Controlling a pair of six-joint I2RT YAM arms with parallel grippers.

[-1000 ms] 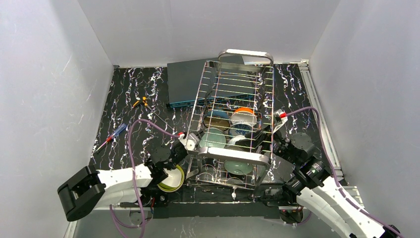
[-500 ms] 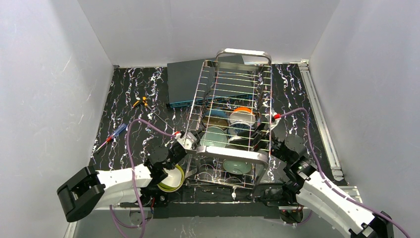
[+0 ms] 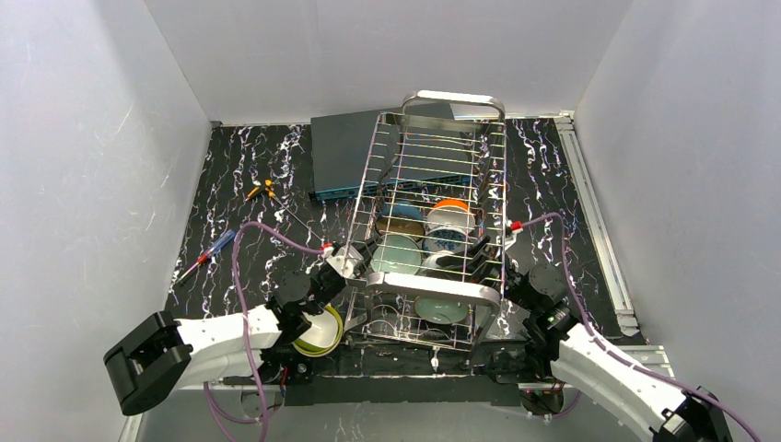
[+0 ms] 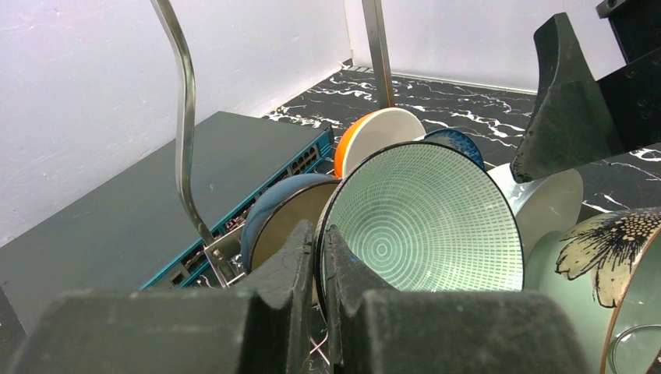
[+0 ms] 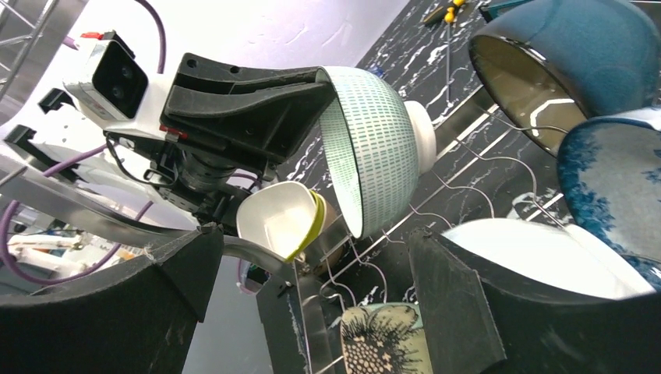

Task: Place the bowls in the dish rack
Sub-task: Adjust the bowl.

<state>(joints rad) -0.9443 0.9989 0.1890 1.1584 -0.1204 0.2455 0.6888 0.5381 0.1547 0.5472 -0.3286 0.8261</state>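
Lime-yellow bowl [image 3: 318,331] is seen at the tabletop's [image 3: 230,193] near edge, just left of the dish rack [image 3: 433,293]. Inside the rack's near left part, the pale green bowl [image 4: 425,222] is held on edge, its rim clamped between the closed left fingers [image 4: 302,253]. Other bowls [image 3: 451,216] are stood behind it. At the rack's right side, the right fingers [image 5: 456,312] are spread wide, with nothing gripped.
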